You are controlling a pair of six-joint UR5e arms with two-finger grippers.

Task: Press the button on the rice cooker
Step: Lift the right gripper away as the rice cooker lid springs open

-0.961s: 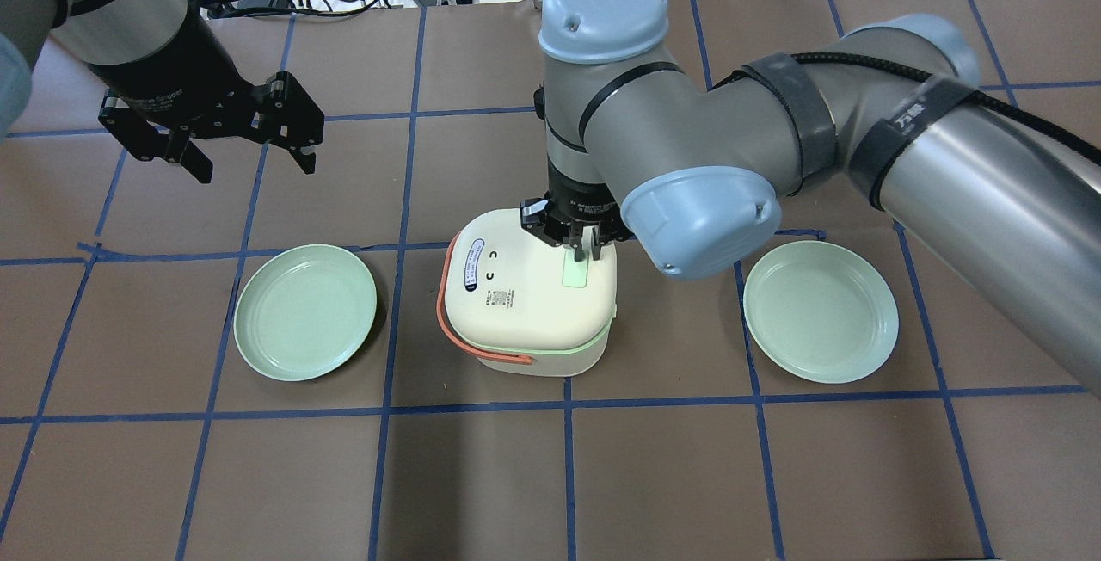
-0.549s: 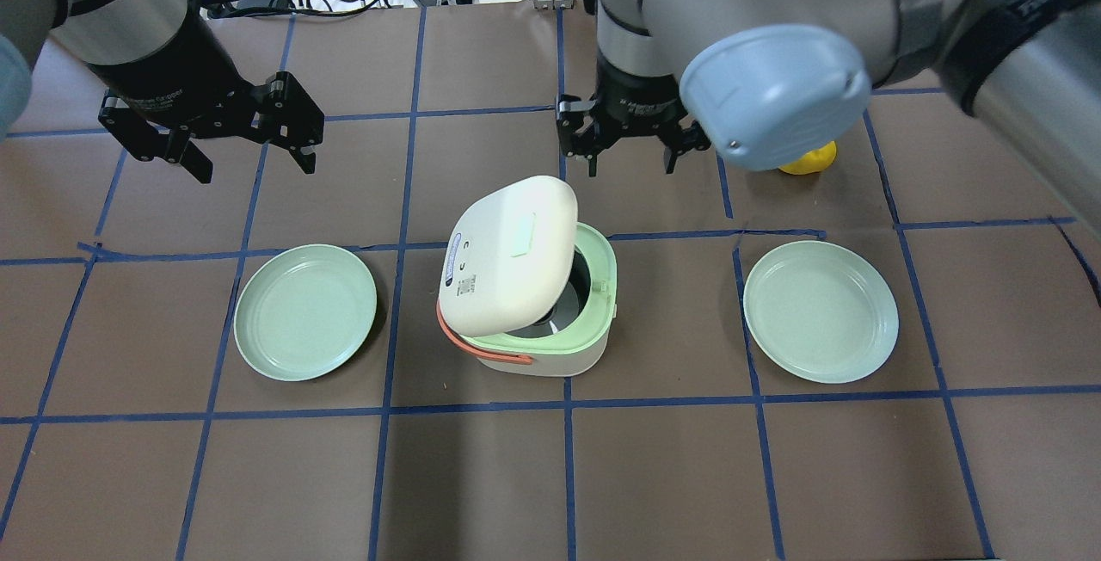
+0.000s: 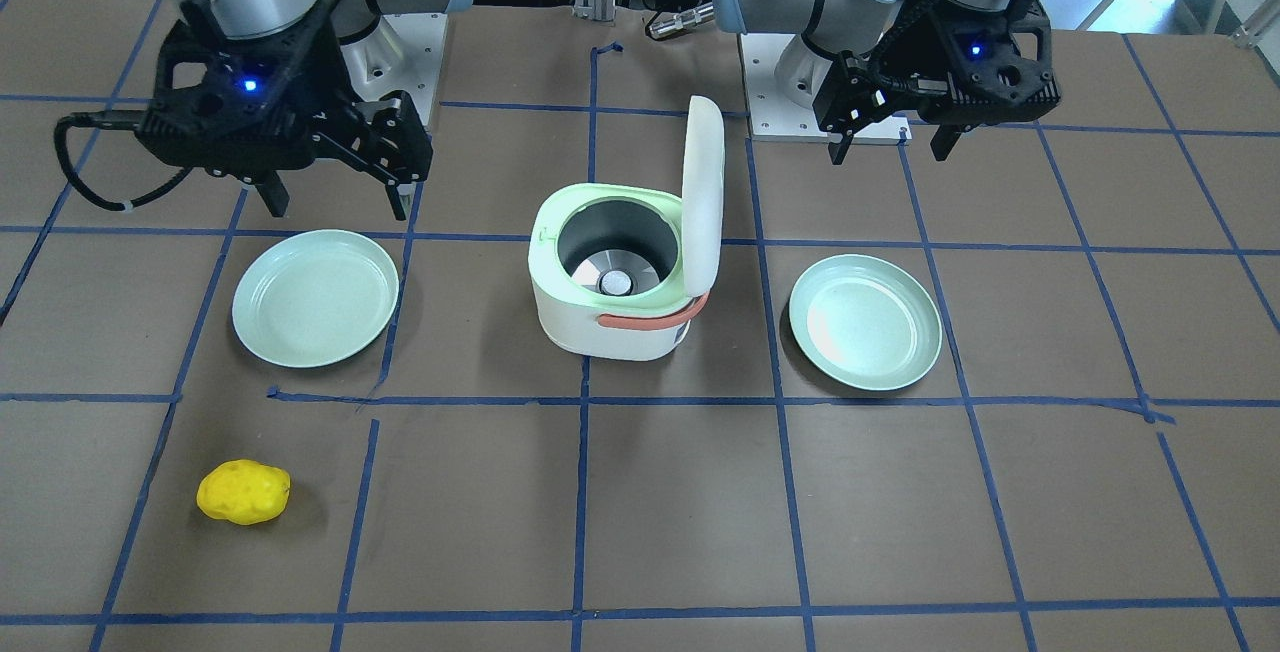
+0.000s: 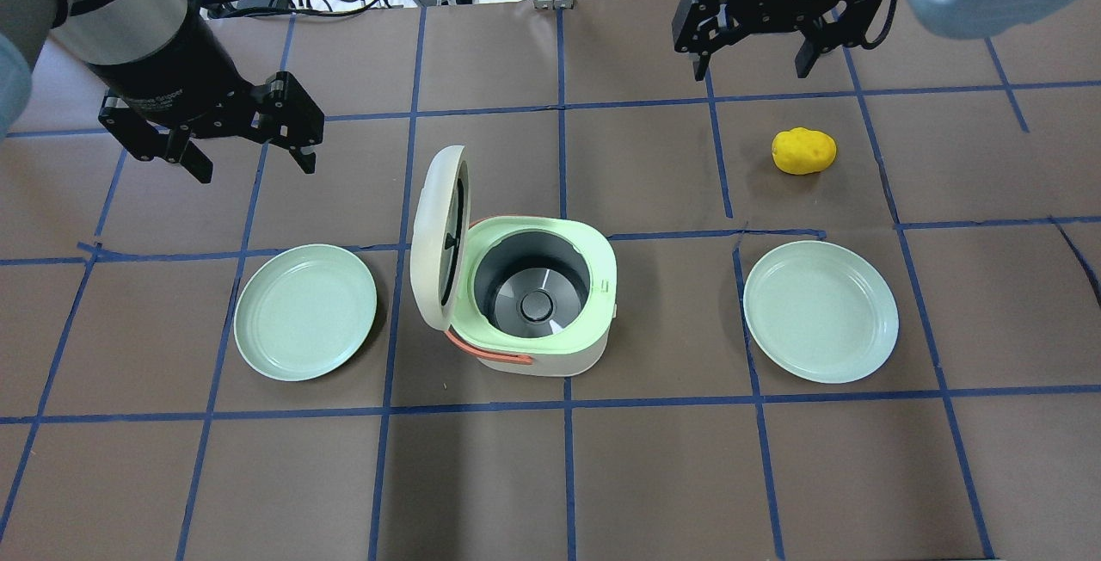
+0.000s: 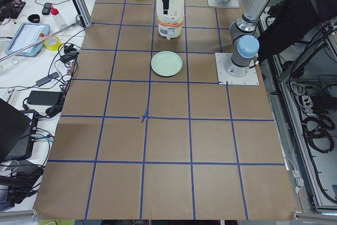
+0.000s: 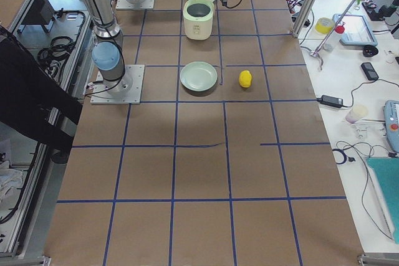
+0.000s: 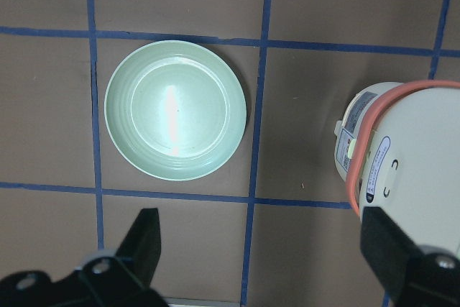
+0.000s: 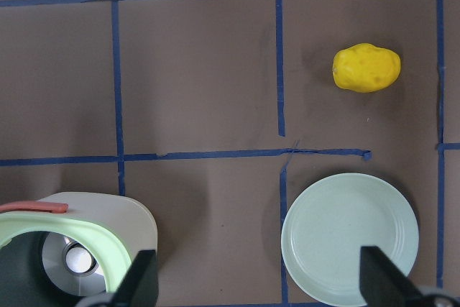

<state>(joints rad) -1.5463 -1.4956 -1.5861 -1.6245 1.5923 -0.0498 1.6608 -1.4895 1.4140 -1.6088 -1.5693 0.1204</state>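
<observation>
The rice cooker (image 4: 550, 363) stands mid-table with its lid (image 4: 434, 225) swung upright, and the empty metal pot inside shows. The button is hidden. The left wrist view shows only part of the lid's top (image 7: 424, 177), with the oval label. My right gripper (image 4: 750, 70) is open and empty, raised over the far side of the table, well away from the cooker (image 3: 570, 317). It also shows in the front view (image 3: 335, 204). My left gripper (image 4: 254, 167) is open and empty, hovering far-left of the cooker above a plate; it also shows in the front view (image 3: 890, 147).
Two pale green plates (image 4: 305, 311) (image 4: 821, 311) flank the cooker. A yellow potato-like lump (image 4: 803, 151) lies beyond the right plate, below my right gripper. Cables and gear line the table's far edge.
A second ago my right gripper's fingers were down on the closed lid's button. The lid has sprung open to upright, and the right arm has lifted away to the far right. The left arm has not moved.
</observation>
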